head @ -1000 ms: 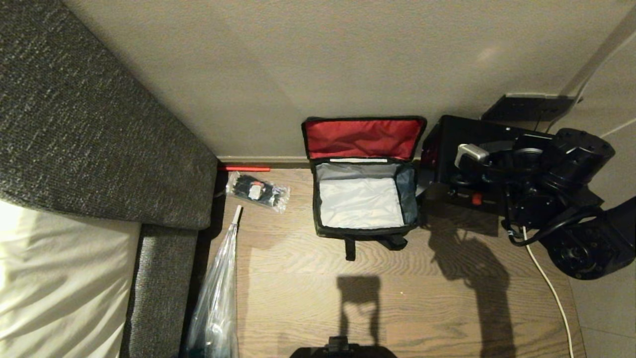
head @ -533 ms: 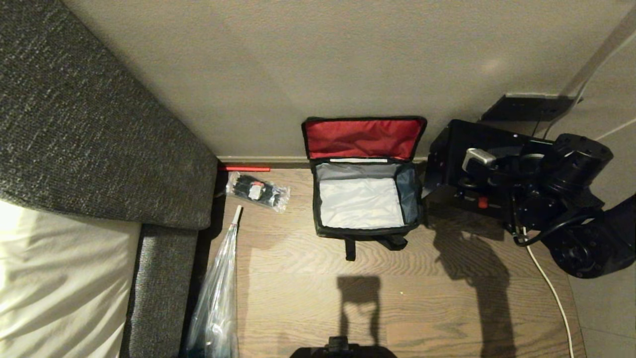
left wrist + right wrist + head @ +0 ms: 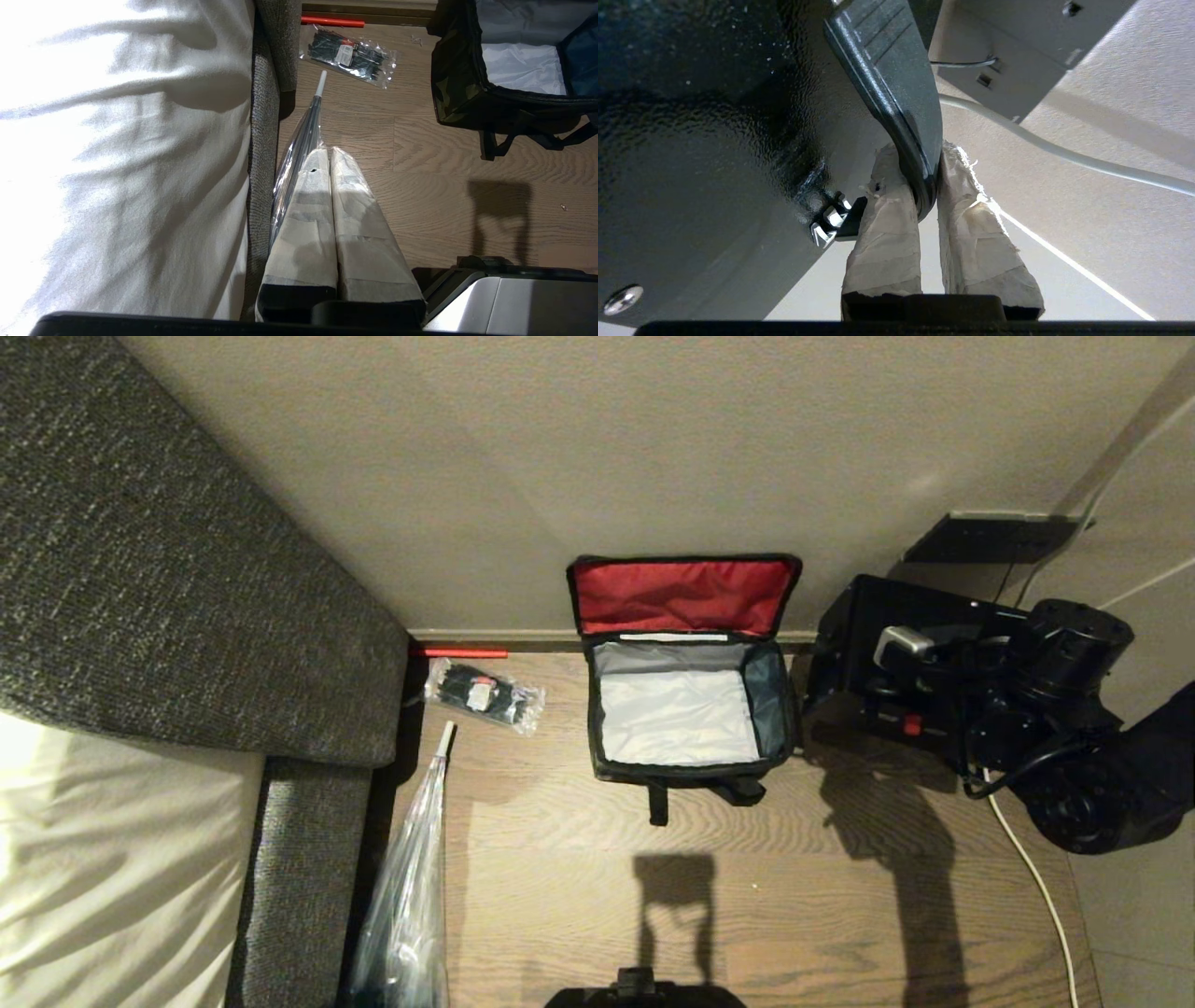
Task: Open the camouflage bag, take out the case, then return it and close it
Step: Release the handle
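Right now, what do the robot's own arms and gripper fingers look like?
The right arm is matte black, built of bulky round joint housings, with a black cable looping under the wrist. The right gripper and the left gripper each have two long tapered fingers wrapped in pale beige tape, frayed at the right one's tips, on black bases.

The case point(image 3: 864, 658) is partly covered by the right arm point(image 3: 1055, 709); its labels are too small to read, and whether it touches the floor cannot be told. In the right wrist view its body runs off the frame. The right gripper point(image 3: 927, 186) is masked by that arm in the head view. The camouflage bag point(image 3: 467, 93) is cut off in the left wrist view.
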### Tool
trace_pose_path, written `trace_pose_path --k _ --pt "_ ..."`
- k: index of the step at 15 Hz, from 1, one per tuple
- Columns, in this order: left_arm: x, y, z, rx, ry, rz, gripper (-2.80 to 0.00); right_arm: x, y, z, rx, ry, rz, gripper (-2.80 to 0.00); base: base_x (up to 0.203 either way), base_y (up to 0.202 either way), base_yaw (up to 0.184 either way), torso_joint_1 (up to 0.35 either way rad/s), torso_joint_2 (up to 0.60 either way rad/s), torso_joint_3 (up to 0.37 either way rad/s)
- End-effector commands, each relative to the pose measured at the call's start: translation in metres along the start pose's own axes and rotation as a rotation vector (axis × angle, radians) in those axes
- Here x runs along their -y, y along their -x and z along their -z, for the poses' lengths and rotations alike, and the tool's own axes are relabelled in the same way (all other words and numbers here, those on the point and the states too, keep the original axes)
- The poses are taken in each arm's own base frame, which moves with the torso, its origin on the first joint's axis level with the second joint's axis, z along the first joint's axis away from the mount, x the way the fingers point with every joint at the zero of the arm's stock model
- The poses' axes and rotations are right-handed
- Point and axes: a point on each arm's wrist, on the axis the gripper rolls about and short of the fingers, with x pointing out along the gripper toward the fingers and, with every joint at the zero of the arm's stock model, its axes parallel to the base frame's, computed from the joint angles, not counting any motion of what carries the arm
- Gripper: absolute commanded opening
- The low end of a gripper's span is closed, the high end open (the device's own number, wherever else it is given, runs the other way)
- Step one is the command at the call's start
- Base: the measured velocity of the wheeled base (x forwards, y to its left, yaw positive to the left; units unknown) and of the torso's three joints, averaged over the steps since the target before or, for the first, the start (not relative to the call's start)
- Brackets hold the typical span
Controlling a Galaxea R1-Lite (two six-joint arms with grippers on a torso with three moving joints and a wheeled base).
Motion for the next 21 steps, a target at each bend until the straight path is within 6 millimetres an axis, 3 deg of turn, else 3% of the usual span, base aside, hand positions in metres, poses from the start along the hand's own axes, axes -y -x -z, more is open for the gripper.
trace_pose_path --k 1,21 --pt "0.0 0.0 0.0 0.0 0.0 0.0 -2.8 -0.007 -0.005 0.001 -0.015 0.015 -0.006 -2.8 0.0 0.0 0.0 0.0 0.0 0.0" --pt "0.0 0.0 0.0 -0.001 0.0 0.0 -2.8 -0.08 -0.032 -0.02 -0.033 0.001 -0.087 -2.8 0.0 0.0 0.0 0.0 0.0 0.0"
